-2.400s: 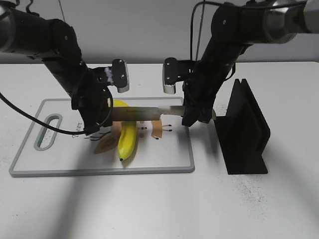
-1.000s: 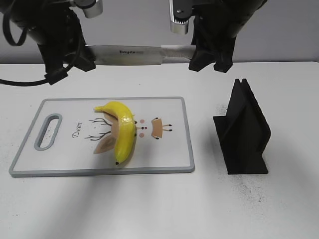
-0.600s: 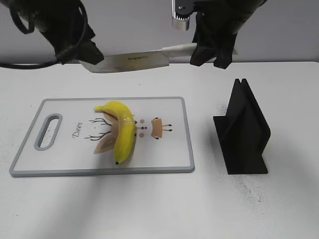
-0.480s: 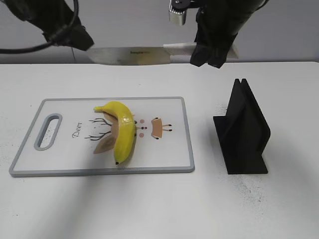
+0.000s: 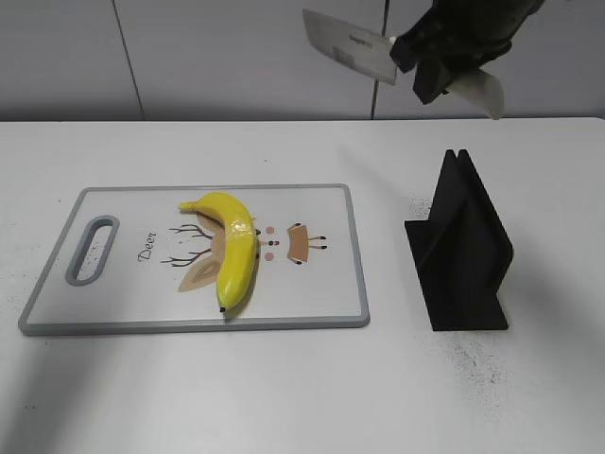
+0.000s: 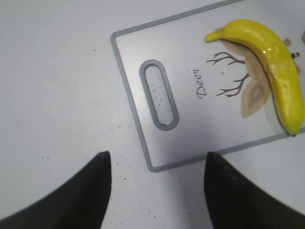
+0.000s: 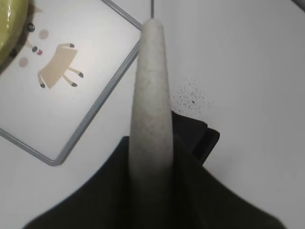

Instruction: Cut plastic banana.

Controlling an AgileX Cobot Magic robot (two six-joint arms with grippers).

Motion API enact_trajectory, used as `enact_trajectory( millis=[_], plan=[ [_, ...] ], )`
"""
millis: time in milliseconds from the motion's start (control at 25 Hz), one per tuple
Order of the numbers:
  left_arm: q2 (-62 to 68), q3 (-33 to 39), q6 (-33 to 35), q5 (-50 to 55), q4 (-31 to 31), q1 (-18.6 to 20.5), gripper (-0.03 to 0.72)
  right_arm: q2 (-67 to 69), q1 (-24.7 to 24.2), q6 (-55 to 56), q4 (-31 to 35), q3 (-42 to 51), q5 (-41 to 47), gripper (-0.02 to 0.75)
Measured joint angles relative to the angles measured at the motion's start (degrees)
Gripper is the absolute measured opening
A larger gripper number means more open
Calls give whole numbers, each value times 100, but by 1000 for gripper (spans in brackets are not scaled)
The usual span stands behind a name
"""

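Our right gripper clamps the knife by its handle, high over the desk's far right. Our left gripper hangs with fingers apart, empty. The banana lies on the board, left of center.

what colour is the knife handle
Pale speckled grey-white handle, held in the right hand; right wrist view shows it best.

White table: cutting board, black stand.
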Motion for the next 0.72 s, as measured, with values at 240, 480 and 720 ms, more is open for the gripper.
enact_trajectory(
  millis=[240,480,720],
  plan=[
    [-588,516,-90,-1,17,211,586,-853,0,1681,-276,1023,-150,160],
    [-2055,2011,-90,28,17,211,586,-2330,0,2643,-308,3129,-1128,160],
    [-3925,3661,-90,-771,-5,211,586,-3170,0,3084,-320,4310,-1676,159]
  ],
)
